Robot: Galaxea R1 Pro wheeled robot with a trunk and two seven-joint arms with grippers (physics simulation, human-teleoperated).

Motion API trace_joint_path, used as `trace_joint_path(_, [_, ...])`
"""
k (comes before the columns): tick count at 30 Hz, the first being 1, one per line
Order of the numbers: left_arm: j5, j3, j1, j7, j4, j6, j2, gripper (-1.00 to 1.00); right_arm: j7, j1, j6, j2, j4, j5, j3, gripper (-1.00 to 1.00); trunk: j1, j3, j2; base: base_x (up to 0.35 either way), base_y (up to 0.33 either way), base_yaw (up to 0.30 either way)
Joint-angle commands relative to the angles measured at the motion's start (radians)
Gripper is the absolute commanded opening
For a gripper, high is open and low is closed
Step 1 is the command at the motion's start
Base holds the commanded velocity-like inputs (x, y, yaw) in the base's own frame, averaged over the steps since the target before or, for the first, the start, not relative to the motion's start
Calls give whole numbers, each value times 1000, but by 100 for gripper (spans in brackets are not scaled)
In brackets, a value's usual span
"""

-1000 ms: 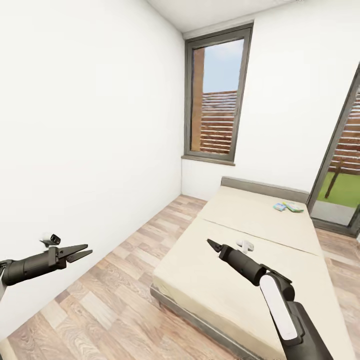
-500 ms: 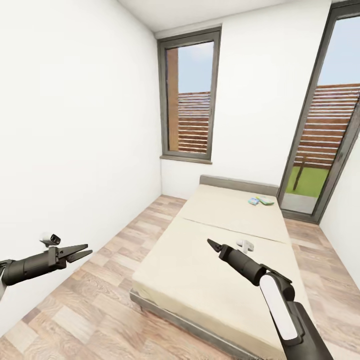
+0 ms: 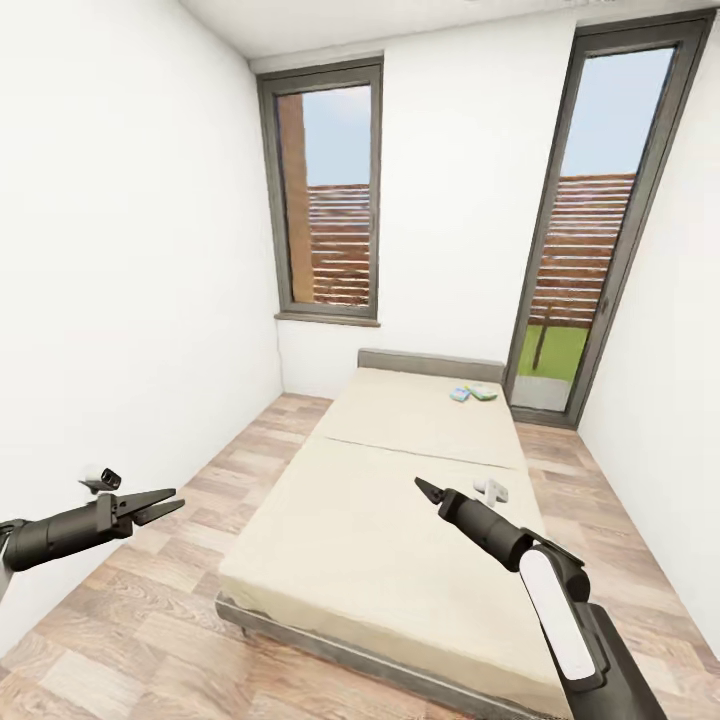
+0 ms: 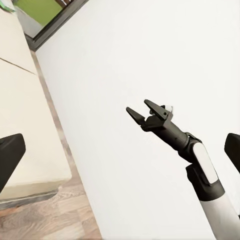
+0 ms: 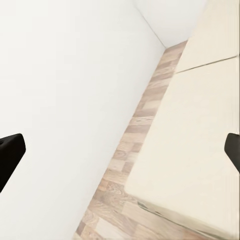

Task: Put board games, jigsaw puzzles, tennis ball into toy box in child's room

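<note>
Bed (image 3: 400,500): wide cream mattress with one seam line across it, on a grey frame with a low grey headboard at the far end; it stands on the wood floor (image 3: 150,620) about midway between the left and right walls.
Board games (image 3: 472,393): two small flat boxes, one blue and one greenish, lying just beside each other on the far part of the bed, near the headboard and toward the bed's right edge; printing too small to read.
Left gripper (image 3: 163,506): held low over the floor near the left wall, well apart from the bed; jaws parted, nothing between them.
Right gripper (image 3: 424,488): held above the near half of the bed, pointing up the room; seen from the left wrist view (image 4: 144,110), its two fingers stand apart and hold nothing.
Left wall (image 3: 110,300): plain white.
Window (image 3: 327,195): tall, grey-framed, in the far wall above the headboard's left side.
Glass door (image 3: 585,230): tall, grey-framed, at the far right, showing slatted fencing and grass outside.
</note>
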Motion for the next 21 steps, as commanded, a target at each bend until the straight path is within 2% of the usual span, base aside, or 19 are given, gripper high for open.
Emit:
trace_joint_path(1, [-1, 0, 0, -4, 0, 11, 1, 100, 4, -1, 5, 0, 0, -1, -1, 100, 0, 0, -1, 0, -81, -281])
trace_joint_path(21, [-1, -1, 0, -4, 0, 10, -3, 100, 3, -1, 5, 0, 1, -1, -2, 100, 0, 0, -1, 0, -81, -281])
